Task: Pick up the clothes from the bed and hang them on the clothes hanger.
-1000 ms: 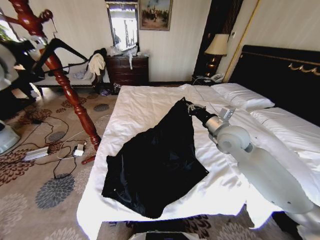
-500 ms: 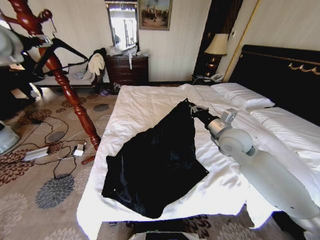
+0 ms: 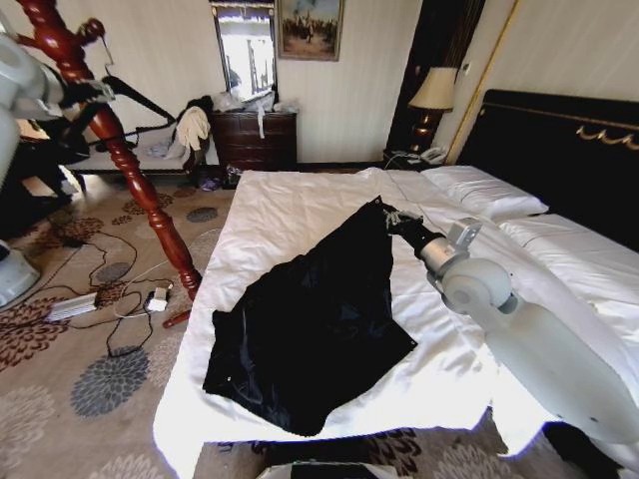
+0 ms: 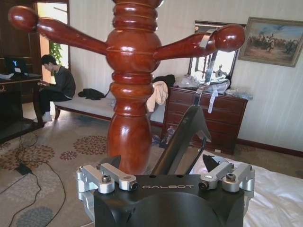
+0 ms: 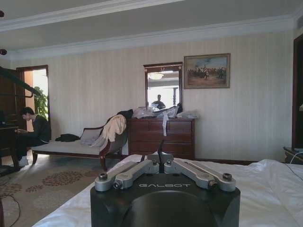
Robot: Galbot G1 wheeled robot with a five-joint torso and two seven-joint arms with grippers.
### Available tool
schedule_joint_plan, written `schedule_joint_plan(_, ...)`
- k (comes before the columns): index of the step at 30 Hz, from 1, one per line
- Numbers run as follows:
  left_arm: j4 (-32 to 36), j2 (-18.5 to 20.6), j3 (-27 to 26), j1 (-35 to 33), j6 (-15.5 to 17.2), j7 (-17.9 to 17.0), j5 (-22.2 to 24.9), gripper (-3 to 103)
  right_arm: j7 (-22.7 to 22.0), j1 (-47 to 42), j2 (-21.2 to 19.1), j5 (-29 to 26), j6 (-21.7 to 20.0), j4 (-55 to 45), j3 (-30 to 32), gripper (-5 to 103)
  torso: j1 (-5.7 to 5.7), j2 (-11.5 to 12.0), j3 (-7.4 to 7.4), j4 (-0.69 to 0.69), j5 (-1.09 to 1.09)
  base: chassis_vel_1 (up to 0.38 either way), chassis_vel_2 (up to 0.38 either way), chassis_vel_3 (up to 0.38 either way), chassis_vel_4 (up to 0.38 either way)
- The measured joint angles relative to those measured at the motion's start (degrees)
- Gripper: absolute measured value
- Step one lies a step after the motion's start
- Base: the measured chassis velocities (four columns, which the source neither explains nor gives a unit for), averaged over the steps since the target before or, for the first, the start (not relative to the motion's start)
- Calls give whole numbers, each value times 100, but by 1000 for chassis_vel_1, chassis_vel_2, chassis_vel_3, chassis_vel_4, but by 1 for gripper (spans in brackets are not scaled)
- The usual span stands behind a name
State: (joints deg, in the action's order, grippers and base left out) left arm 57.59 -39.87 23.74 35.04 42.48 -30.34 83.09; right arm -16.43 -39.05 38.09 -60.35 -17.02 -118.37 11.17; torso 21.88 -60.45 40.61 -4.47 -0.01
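The black clothes (image 3: 315,329) are lying spread across the near part of the bed (image 3: 290,215), their lower hem close to the near edge and one corner rising into a peak toward the middle of the white sheets. From the head view, the right end effector (image 3: 390,216) is sitting right at that peak, its long grey arm reaching in from the near right. The right wrist view is giving the closer look: the fingers (image 5: 142,171) are drawn in narrow, pinching a thin dark tip of the garment between them. Farther off to the left, the left end effector (image 3: 92,90) is up beside the wooden coat stand (image 3: 130,165). The left wrist view is showing what the head view cannot: its fingers (image 4: 116,176) are closing on the black clothes hanger (image 4: 182,137), whose silver hook (image 4: 208,54) is looping over the stand's right peg.
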Motion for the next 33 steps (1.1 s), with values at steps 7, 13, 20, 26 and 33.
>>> schedule_joint_plan(7,-328,-294,78,68,-13,141,-234,80,18,-30,104,-39,-2,46,7,0,0,0,0,0,1,0,0,0,0)
schedule_joint_plan(13,-275,-323,43,-87,-21,124,-410,58,27,-66,127,-48,-1,36,28,0,-1,0,0,0,0,0,0,0,0)
schedule_joint_plan(20,-108,-292,-56,-238,-24,94,-447,37,36,-36,163,-101,5,129,54,0,-1,0,0,0,0,0,0,0,0)
schedule_joint_plan(26,-51,-292,-23,-180,-26,206,-604,16,22,-48,180,-103,6,143,14,0,0,0,0,1,0,0,0,0,0)
schedule_joint_plan(33,-2,-284,-1,-162,-93,210,-621,16,13,-22,154,-111,6,115,9,0,0,0,0,0,0,0,0,0,0)
